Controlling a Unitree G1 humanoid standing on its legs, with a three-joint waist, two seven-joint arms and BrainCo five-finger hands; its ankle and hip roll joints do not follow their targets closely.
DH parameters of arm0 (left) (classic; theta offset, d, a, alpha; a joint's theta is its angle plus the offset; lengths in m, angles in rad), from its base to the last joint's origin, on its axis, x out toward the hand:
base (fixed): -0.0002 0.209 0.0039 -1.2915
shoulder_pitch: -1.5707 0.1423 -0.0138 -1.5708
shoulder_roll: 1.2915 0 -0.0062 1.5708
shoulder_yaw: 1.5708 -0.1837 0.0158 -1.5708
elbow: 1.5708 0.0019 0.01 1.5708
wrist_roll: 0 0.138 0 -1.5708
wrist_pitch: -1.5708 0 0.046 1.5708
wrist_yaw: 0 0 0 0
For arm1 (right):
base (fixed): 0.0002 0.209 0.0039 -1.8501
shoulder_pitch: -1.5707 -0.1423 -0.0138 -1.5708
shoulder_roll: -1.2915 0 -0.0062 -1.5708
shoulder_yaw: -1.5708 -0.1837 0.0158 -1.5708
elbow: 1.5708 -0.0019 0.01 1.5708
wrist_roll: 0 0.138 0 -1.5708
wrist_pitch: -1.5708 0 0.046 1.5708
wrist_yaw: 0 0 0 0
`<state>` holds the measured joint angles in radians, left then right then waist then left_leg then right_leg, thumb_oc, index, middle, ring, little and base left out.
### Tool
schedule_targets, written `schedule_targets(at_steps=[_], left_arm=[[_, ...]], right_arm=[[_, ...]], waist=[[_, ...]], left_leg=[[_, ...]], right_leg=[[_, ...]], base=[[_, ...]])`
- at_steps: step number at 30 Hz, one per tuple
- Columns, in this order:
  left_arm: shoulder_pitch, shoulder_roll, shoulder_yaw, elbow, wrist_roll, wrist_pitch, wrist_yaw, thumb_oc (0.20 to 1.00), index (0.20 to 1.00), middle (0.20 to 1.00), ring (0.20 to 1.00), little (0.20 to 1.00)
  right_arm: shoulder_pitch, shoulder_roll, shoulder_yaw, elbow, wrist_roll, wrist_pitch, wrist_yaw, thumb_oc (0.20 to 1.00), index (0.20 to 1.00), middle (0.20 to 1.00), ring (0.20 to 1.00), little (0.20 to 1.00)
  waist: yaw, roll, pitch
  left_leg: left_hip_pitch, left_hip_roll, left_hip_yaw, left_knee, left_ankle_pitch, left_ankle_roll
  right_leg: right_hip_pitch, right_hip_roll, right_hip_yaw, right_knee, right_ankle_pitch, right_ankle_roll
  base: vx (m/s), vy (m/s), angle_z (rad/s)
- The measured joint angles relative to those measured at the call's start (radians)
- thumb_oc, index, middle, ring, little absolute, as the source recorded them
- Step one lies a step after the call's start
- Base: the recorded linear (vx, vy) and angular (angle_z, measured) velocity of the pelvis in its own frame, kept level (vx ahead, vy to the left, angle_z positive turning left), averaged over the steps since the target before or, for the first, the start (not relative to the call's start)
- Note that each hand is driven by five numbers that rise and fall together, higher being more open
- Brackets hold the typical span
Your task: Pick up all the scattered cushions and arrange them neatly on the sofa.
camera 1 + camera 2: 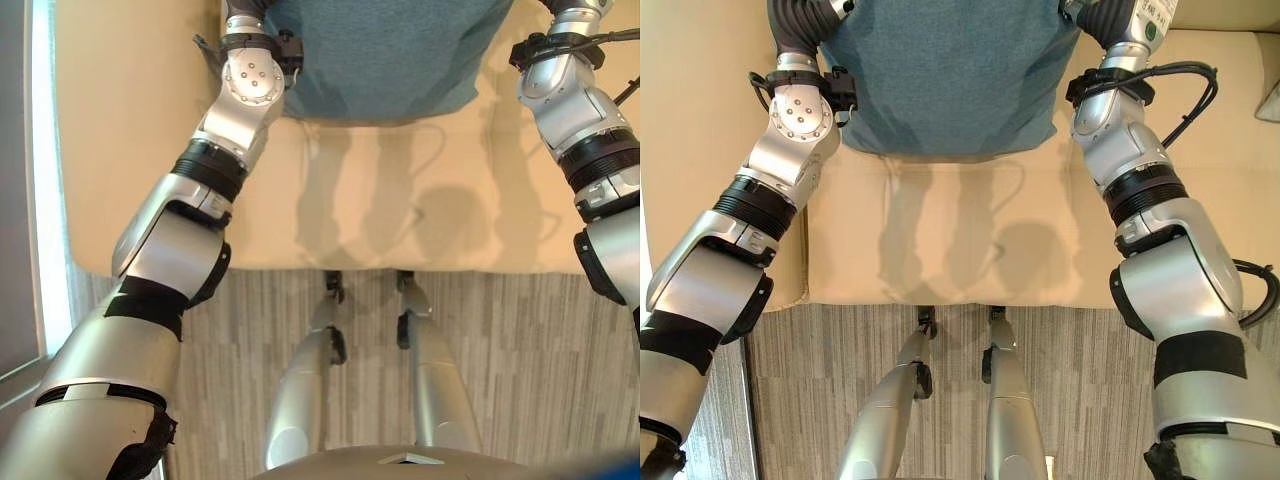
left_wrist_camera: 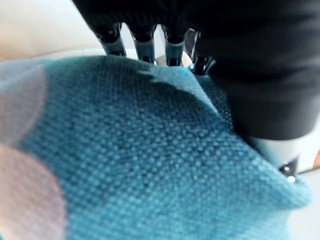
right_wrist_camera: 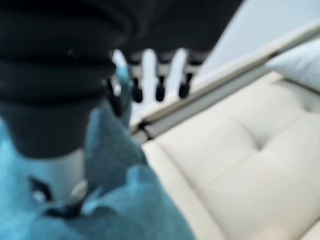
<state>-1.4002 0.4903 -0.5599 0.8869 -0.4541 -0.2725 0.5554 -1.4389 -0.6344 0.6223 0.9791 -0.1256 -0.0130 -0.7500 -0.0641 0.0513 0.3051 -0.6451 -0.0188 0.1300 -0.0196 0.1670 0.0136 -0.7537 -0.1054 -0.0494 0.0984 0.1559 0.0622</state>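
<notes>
Setting was a living room: a cream tufted sofa (image 1: pixel 960 240) carrying a teal cushion (image 1: pixel 940 70), another pale cushion (image 3: pixel 300 65) further along, over grey wood-grain plank floor (image 1: pixel 520 340).

A square teal woven cushion (image 1: pixel 940 80) is held above the seat of the cream upholstered sofa (image 1: pixel 950 240), between the left hand (image 2: pixel 145 42) and the right hand (image 3: pixel 150 75); a pale cushion (image 1: pixel 1270 100) is set on the sofa's right end.
</notes>
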Motion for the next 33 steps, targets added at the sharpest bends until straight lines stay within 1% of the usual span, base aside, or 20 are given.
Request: schedule_targets(at_steps=[1, 3, 5, 9, 10, 12, 16, 18, 19, 22, 23, 25, 26, 27, 29, 31, 33], left_arm=[[-0.015, 0.014, -0.013, 0.012, 0.017, 0.010, -0.004, 1.000, 1.000, 1.000, 1.000, 1.000], [-0.046, 0.069, -0.049, 0.023, 0.075, 0.042, -0.002, 1.000, 1.000, 1.000, 1.000, 1.000], [-0.095, 0.104, -0.099, 0.058, 0.203, 0.089, 0.021, 1.000, 1.000, 1.000, 1.000, 1.000], [-0.135, 0.129, -0.123, 0.091, 0.370, 0.160, 0.086, 1.000, 1.000, 1.000, 1.000, 1.000], [-0.143, 0.134, -0.131, 0.103, 0.370, 0.161, 0.085, 1.000, 1.000, 1.000, 1.000, 1.000], [-0.151, 0.144, -0.133, 0.130, 0.368, 0.161, 0.084, 1.000, 1.000, 1.000, 1.000, 1.000], [-0.151, 0.188, -0.137, 0.139, 0.361, 0.157, 0.076, 1.000, 1.000, 1.000, 1.000, 1.000], [-0.151, 0.212, -0.136, 0.139, 0.355, 0.152, 0.073, 1.000, 1.000, 1.000, 1.000, 1.000], [-0.151, 0.253, -0.133, 0.138, 0.354, 0.147, 0.064, 1.000, 1.000, 1.000, 1.000, 1.000], [-0.149, 0.321, -0.123, 0.134, 0.305, 0.127, 0.054, 1.000, 1.000, 1.000, 1.000, 1.000], [-0.118, 0.372, -0.037, 0.112, 0.218, 0.082, 0.039, 1.000, 1.000, 1.000, 1.000, 1.000], [-0.088, 0.420, 0.002, 0.088, 0.166, 0.060, 0.030, 1.000, 1.000, 1.000, 1.000, 1.000], [-0.068, 0.463, 0.018, 0.083, 0.158, 0.046, 0.030, 1.000, 1.000, 1.000, 1.000, 1.000], [-0.067, 0.481, 0.018, 0.085, 0.158, 0.045, 0.031, 1.000, 1.000, 1.000, 1.000, 1.000], [-0.066, 0.486, 0.019, 0.084, 0.149, 0.042, 0.031, 1.000, 1.000, 1.000, 1.000, 1.000], [0.017, 0.512, 0.095, -0.005, 0.126, 0.013, 0.025, 1.000, 1.000, 1.000, 1.000, 1.000], [0.071, 0.519, 0.132, -0.033, 0.117, -0.004, 0.027, 1.000, 1.000, 1.000, 1.000, 1.000]], right_arm=[[-0.002, -0.007, 0.006, 0.000, 0.004, -0.001, 0.003, 1.000, 1.000, 1.000, 1.000, 1.000], [-0.008, -0.023, 0.024, 0.000, 0.006, -0.002, 0.007, 1.000, 1.000, 1.000, 1.000, 1.000], [-0.010, -0.048, 0.040, -0.001, 0.006, -0.005, 0.013, 1.000, 1.000, 1.000, 1.000, 1.000], [-0.021, -0.056, 0.058, -0.002, 0.006, -0.006, 0.014, 1.000, 1.000, 1.000, 1.000, 1.000], [-0.030, -0.059, 0.070, 0.001, 0.006, -0.007, 0.014, 1.000, 1.000, 1.000, 1.000, 1.000], [-0.042, -0.070, 0.099, 0.003, 0.007, -0.010, 0.020, 1.000, 1.000, 1.000, 1.000, 1.000], [-0.065, -0.140, 0.136, 0.001, 0.025, -0.017, 0.041, 1.000, 1.000, 1.000, 1.000, 1.000], [-0.066, -0.172, 0.137, 0.002, 0.030, -0.021, 0.045, 1.000, 1.000, 1.000, 1.000, 1.000], [-0.067, -0.205, 0.137, 0.002, 0.041, -0.024, 0.048, 1.000, 1.000, 1.000, 1.000, 1.000], [-0.067, -0.260, 0.136, 0.001, 0.045, -0.025, 0.054, 1.000, 1.000, 1.000, 1.000, 1.000], [-0.066, -0.308, 0.135, -0.007, 0.046, -0.028, 0.063, 1.000, 1.000, 1.000, 1.000, 1.000], [-0.058, -0.334, 0.130, -0.013, 0.046, -0.036, 0.068, 1.000, 1.000, 1.000, 1.000, 1.000], [-0.051, -0.361, 0.129, -0.018, 0.047, -0.038, 0.070, 1.000, 1.000, 1.000, 1.000, 1.000], [-0.051, -0.373, 0.128, -0.019, 0.052, -0.038, 0.071, 1.000, 1.000, 1.000, 1.000, 1.000], [-0.051, -0.380, 0.124, -0.021, 0.064, -0.039, 0.071, 1.000, 1.000, 1.000, 1.000, 1.000], [-0.005, -0.407, 0.053, -0.087, 0.068, -0.061, 0.080, 1.000, 1.000, 1.000, 1.000, 1.000], [0.029, -0.429, 0.031, -0.105, 0.076, -0.066, 0.081, 1.000, 1.000, 1.000, 1.000, 1.000]], waist=[[-0.002, 0.000, 0.000], [-0.005, 0.000, 0.000], [-0.005, 0.000, 0.000], [-0.007, 0.001, 0.000], [-0.008, 0.001, 0.000], [-0.011, 0.001, 0.000], [-0.009, 0.001, 0.000], [-0.007, 0.001, 0.000], [-0.010, 0.001, 0.000], [-0.012, 0.001, 0.000], [-0.012, 0.001, 0.000], [-0.011, 0.001, 0.000], [-0.012, 0.001, 0.000], [-0.012, 0.001, 0.000], [-0.008, 0.001, -0.001], [-0.004, 0.001, -0.001], [-0.003, 0.002, -0.001]], left_leg=[[-0.002, 0.000, 0.001, 0.000, 0.001, 0.000], [-0.003, 0.000, 0.006, 0.001, 0.001, 0.000], [-0.003, 0.001, 0.006, 0.002, 0.001, 0.000], [-0.002, 0.001, 0.008, 0.003, 0.001, 0.000], [-0.002, 0.001, 0.008, 0.002, 0.001, 0.000], [-0.002, 0.001, 0.010, 0.003, 0.001, 0.000], [-0.002, 0.002, 0.011, 0.003, 0.001, 0.000], [-0.002, 0.002, 0.014, 0.002, 0.001, 0.000], [-0.001, 0.002, 0.016, 0.002, 0.001, 0.000], [0.002, 0.003, 0.019, 0.002, 0.001, 0.000], [0.008, 0.004, 0.022, 0.002, 0.001, 0.000], [0.013, 0.005, 0.024, 0.002, 0.001, 0.000], [0.015, 0.005, 0.026, 0.002, 0.001, 0.000], [0.015, 0.006, 0.025, 0.002, 0.001, 0.000], [0.017, 0.007, 0.024, 0.003, 0.002, -0.002], [0.018, 0.009, 0.023, 0.003, 0.003, -0.003], [0.020, 0.010, 0.022, 0.004, 0.003, -0.003]], right_leg=[[-0.003, 0.000, 0.002, 0.001, 0.000, 0.000], [-0.007, 0.001, 0.008, 0.005, 0.000, -0.001], [-0.008, 0.002, 0.008, 0.005, 0.001, -0.002], [-0.009, 0.003, 0.010, 0.005, 0.002, -0.002], [-0.009, 0.003, 0.011, 0.005, 0.002, -0.002], [-0.009, 0.002, 0.012, 0.005, 0.002, -0.002], [-0.009, 0.003, 0.012, 0.005, 0.002, -0.002], [-0.010, 0.004, 0.016, 0.005, 0.002, -0.003], [-0.010, 0.004, 0.017, 0.005, 0.003, -0.003], [-0.009, 0.006, 0.021, 0.005, 0.003, -0.004], [-0.007, 0.008, 0.025, 0.005, 0.005, -0.007], [-0.003, 0.009, 0.028, 0.005, 0.007, -0.009], [-0.003, 0.010, 0.032, 0.006, 0.008, -0.011], [-0.003, 0.011, 0.032, 0.006, 0.009, -0.013], [-0.001, 0.013, 0.031, 0.007, 0.011, -0.014], [-0.001, 0.014, 0.032, 0.008, 0.012, -0.016], [0.002, 0.016, 0.031, 0.008, 0.012, -0.016]], base=[[-0.01, -0.030, -0.05], [-0.01, -0.028, -0.05], [0.00, 0.000, 0.00], [0.00, 0.000, 0.00], [0.00, 0.000, 0.00], [0.00, 0.000, 0.00], [0.00, 0.000, 0.00], [0.00, -0.007, -0.02], [0.00, -0.005, -0.04], [0.01, -0.009, -0.05], [0.01, -0.007, -0.06], [0.01, -0.008, -0.06], [0.01, -0.002, -0.05], [0.01, 0.004, -0.03], [0.00, 0.000, 0.00], [0.00, 0.000, 0.00], [0.00, 0.000, 0.00]])
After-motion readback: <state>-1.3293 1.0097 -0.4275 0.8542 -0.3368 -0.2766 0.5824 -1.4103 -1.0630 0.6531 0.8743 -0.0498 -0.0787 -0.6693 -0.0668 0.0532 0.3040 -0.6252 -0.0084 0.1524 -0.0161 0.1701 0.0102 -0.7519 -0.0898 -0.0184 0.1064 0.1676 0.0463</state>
